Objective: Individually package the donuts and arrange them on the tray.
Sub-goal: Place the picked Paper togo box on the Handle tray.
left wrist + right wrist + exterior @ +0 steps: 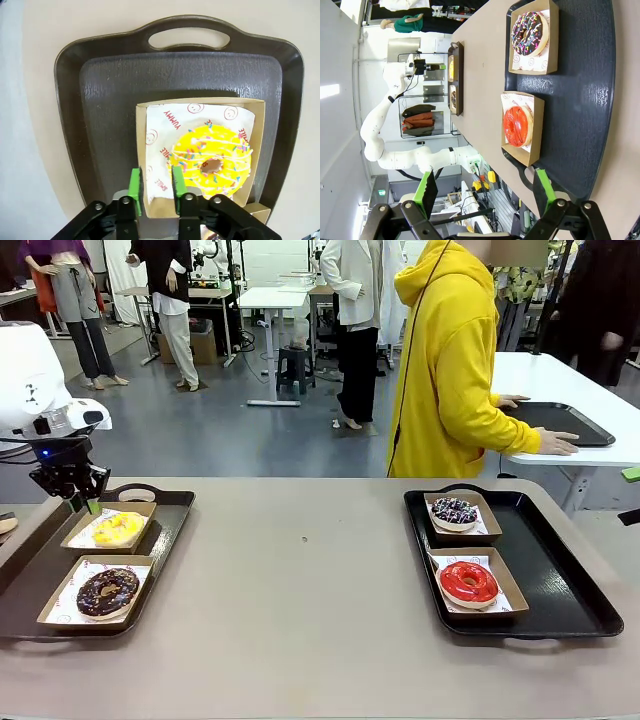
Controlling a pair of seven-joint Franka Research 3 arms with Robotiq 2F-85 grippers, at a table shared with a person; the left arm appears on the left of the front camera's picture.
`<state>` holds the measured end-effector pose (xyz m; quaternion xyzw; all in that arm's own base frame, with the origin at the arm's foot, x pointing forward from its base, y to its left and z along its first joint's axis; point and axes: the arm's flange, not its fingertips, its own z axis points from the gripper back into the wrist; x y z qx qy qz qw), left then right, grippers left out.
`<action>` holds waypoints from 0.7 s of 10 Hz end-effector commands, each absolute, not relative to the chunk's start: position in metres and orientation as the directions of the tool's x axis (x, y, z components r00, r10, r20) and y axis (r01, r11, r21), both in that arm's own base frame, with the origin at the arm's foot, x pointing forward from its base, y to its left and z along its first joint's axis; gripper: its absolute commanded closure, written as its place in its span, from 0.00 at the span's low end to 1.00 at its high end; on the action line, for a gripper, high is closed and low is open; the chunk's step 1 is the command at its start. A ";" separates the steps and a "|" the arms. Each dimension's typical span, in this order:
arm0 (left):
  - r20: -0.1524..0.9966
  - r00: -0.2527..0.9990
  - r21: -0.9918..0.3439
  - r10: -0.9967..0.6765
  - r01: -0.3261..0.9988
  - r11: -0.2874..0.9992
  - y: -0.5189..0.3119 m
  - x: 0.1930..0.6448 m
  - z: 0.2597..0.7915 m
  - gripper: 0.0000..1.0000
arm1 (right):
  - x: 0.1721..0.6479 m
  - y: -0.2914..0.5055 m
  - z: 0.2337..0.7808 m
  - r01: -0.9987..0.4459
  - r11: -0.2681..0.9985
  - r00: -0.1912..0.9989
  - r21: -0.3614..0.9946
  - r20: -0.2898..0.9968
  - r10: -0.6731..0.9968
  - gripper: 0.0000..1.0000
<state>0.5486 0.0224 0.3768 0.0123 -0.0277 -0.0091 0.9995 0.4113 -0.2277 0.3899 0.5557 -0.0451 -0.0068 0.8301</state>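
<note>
Two dark trays lie on the table. On the left tray [170, 515], the yellow-iced donut [118, 528] and the chocolate sprinkled donut [107, 592] each sit in a brown cardboard box. My left gripper [86, 504] hangs over the yellow donut's box. In the left wrist view, that gripper [156, 182] is open a little. Its pads [135, 184] straddle the box's side wall [142, 150] beside the yellow donut [212, 161]. The right tray [560, 580] holds the boxed chocolate sprinkled donut [454, 510] and the boxed red donut [468, 582]. My right gripper [485, 192] is wide open and holds nothing. It is near that tray's handle end, by the red donut [517, 125].
A person in a yellow hoodie [445, 360] stands at the far side of the table. Their hands rest on another black tray [565, 422] on a white table. The beige tabletop [300, 570] stretches bare between my two trays.
</note>
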 end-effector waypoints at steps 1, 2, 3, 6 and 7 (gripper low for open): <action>0.071 0.997 0.040 0.004 -0.006 0.999 0.022 0.549 0.379 0.00 | 0.408 -0.226 0.391 -0.040 0.381 0.995 0.924 0.070 -0.065 0.00; 0.071 0.997 0.036 0.005 -0.007 0.999 0.022 0.549 0.381 0.00 | 0.408 -0.226 0.391 -0.040 0.381 0.995 0.924 0.070 -0.065 0.00; 0.074 0.997 0.023 0.008 -0.010 1.000 0.022 0.548 0.384 0.07 | 0.408 -0.226 0.391 -0.040 0.381 0.995 0.924 0.070 -0.065 0.00; 0.073 0.997 -0.025 0.013 -0.011 1.000 0.023 0.545 0.392 0.19 | 0.408 -0.226 0.391 -0.040 0.381 0.995 0.924 0.070 -0.065 0.00; 0.073 0.997 -0.041 0.006 -0.003 0.999 0.024 0.544 0.396 0.00 | 0.408 -0.226 0.391 -0.040 0.381 0.995 0.924 0.070 -0.065 0.00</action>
